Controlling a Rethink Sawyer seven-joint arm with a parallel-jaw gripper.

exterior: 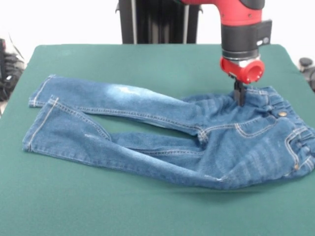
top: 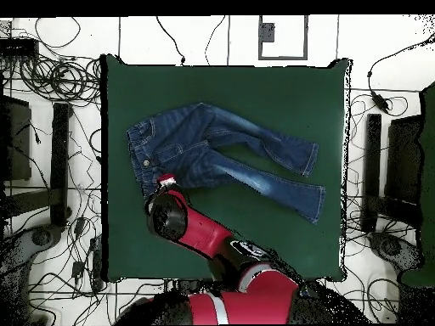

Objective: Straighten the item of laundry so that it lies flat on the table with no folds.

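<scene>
The small pair of blue denim jeans with orange stitching (exterior: 197, 142) lies on the large rectangular table covered in dark green felt-like cloth (exterior: 123, 206). In the front view the gathered elastic waistband (exterior: 290, 123) sits at the right side of the table and the two legs extend toward the left. The legs diverge from the crotch, leaving a narrow wedge of green cloth visible between them. The far leg carries a faded pale patch (exterior: 125, 91) near its middle. The hems of both legs (exterior: 42, 118) lie close together at the left, the near hem partly overlapping the far one. The seat area shows ripples and a raised fold along its near edge, so the garment does not lie fully flat. A copper button (exterior: 282, 113) is visible just below the waistband.

The red and black robot arm (top: 212, 242) descends over the waistband end of the jeans. The black gripper (exterior: 239, 95) below the red wrist collar (exterior: 242, 70) meets the denim at the far edge of the seat, just beside the waistband. The fingers appear close together with their tips at the fabric; whether they pinch the denim cannot be determined.

In the overhead view the jeans occupy the central part of the table, with bare cloth on all sides. Cables (top: 51, 76) lie on the floor around the table.
</scene>
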